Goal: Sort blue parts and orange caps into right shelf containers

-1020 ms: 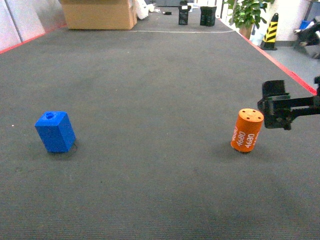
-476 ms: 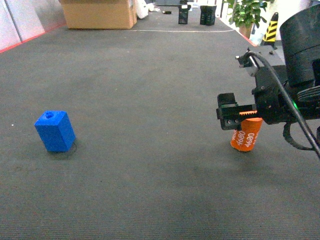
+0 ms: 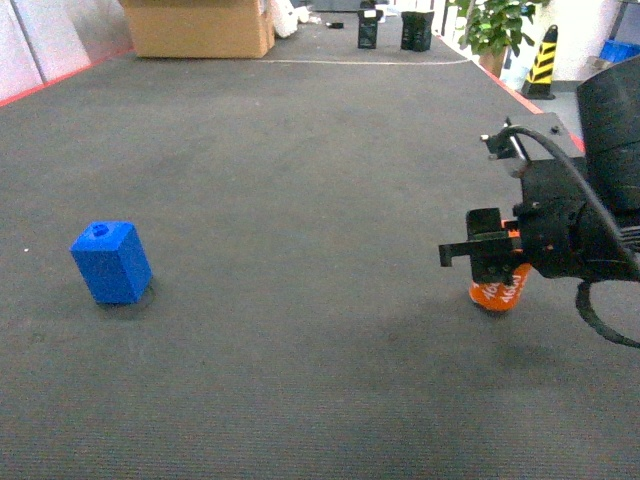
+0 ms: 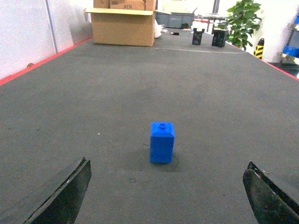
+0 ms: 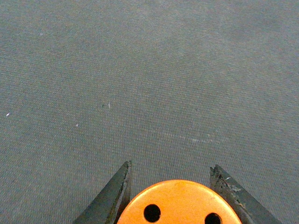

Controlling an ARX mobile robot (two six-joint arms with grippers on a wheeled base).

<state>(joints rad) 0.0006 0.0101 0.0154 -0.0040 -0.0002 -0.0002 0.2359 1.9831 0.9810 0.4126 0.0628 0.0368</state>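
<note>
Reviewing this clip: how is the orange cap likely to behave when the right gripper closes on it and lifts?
The orange cap looks rigid, so it should not deform. Its rounded side could slip or twist between the right gripper's narrow fingertips. If dropped on its side, it would probably roll on the floor.

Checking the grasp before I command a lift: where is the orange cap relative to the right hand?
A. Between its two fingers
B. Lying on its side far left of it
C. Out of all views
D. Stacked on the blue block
A: in the right wrist view the orange cap sits between the right hand's fingers.
</note>
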